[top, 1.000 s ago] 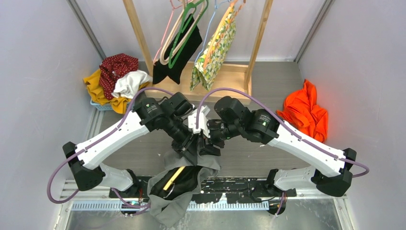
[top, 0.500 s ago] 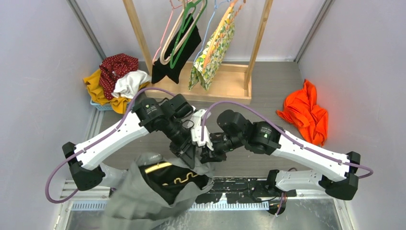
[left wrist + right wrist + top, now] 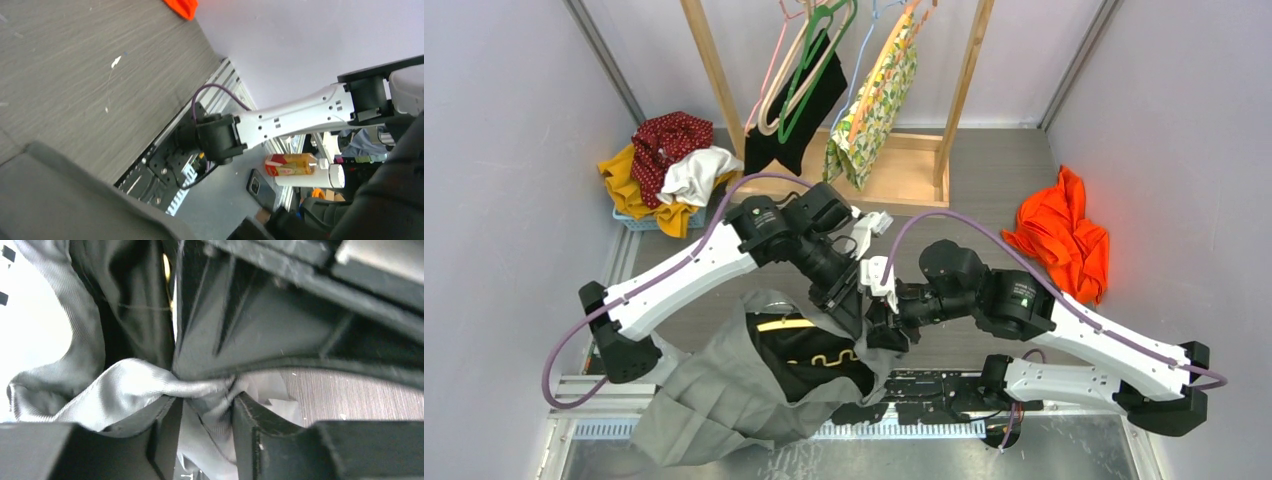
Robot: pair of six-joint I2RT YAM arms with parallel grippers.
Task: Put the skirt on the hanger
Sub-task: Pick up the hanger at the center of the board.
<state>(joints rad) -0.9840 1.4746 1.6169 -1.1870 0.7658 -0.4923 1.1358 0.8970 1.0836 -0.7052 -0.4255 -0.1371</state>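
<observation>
Grey satiny cloth: your skirt (image 3: 714,400) sags slack toward seven o'clock from the two grippers, its black lining gaping around what looks like a yellow hanger (image 3: 776,325) tucked inside. Your left gripper (image 3: 849,312) appears clamped on the waist edge, probably to hold the opening up while the hanger seats. Your right gripper (image 3: 205,401) straddles a bunched fold, fingers (image 3: 250,440) apart; whether they pinch it, I cannot tell. Cloth this smooth will likely slip.
</observation>
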